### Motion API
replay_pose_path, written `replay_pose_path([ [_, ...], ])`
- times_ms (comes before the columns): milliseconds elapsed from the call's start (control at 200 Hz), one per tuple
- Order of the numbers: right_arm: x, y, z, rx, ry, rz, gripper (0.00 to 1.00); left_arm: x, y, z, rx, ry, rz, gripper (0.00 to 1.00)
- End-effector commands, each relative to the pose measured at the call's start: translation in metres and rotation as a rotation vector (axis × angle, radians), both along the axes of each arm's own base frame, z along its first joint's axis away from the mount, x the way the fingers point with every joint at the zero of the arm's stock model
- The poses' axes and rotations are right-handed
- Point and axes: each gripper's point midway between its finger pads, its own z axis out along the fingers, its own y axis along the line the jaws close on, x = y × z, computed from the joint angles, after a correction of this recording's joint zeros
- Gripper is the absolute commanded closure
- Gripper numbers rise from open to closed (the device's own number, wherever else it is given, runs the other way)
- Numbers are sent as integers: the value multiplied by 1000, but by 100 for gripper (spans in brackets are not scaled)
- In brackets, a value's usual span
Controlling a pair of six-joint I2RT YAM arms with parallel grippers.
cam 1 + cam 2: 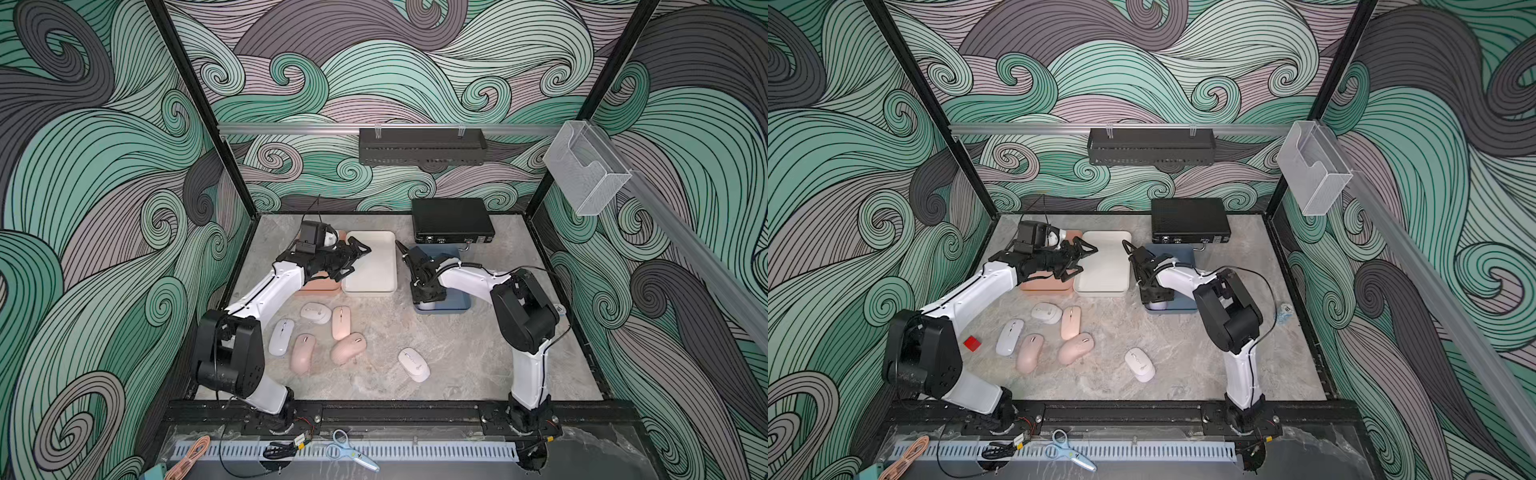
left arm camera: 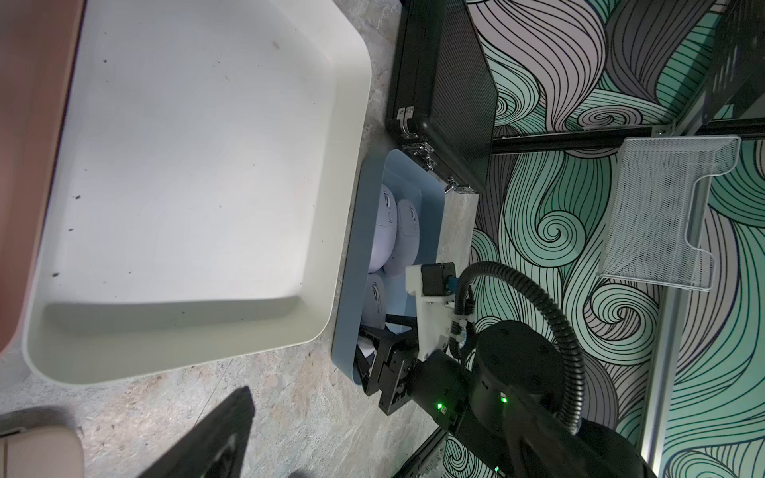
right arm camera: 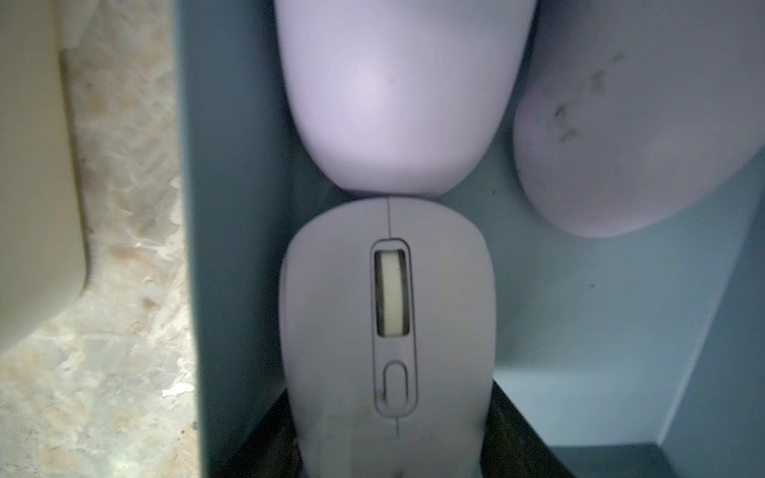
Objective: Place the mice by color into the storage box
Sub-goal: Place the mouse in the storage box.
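The right end effector [image 1: 428, 300] is down inside the blue tray [image 1: 459, 308], which stands near the white tray [image 1: 374, 287], on its right side. Its jaws stand about half apart and press on both sides of a lavender mouse [image 3: 389, 331]. The nose of this mouse touches the back of a second lavender mouse [image 3: 397, 103]. A third lavender mouse [image 3: 621, 145] lies beside that one, also in the blue tray.

The left end effector [image 1: 355, 261] hangs over the left edge of the white tray, with jaws wide apart and nothing between them. The pink tray [image 1: 316, 289] stands just beside the white tray on its left. On the desk [image 1: 478, 365], on the robot's side of the white tray, lie three pink mice [image 1: 341, 322] and three whitish mice [image 1: 316, 312].
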Motion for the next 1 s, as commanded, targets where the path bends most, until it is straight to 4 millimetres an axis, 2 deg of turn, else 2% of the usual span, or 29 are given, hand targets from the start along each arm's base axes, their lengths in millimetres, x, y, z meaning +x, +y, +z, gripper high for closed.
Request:
replay_pose_path([
  [0, 2, 1, -10, 5, 21, -20, 42, 6, 0, 7, 12, -19, -8, 7],
  [275, 2, 3, -14, 17, 44, -20, 40, 7, 0, 7, 15, -15, -11, 7],
  [640, 2, 8, 6, 57, 31, -14, 36, 7, 1, 6, 19, -11, -10, 7],
  [815, 3, 6, 21, 64, 5, -10, 35, 7, 1, 7, 23, -14, -10, 7],
  [990, 4, 3, 48, 75, -35, -6, 34, 7, 1, 8, 25, -17, -12, 7],
])
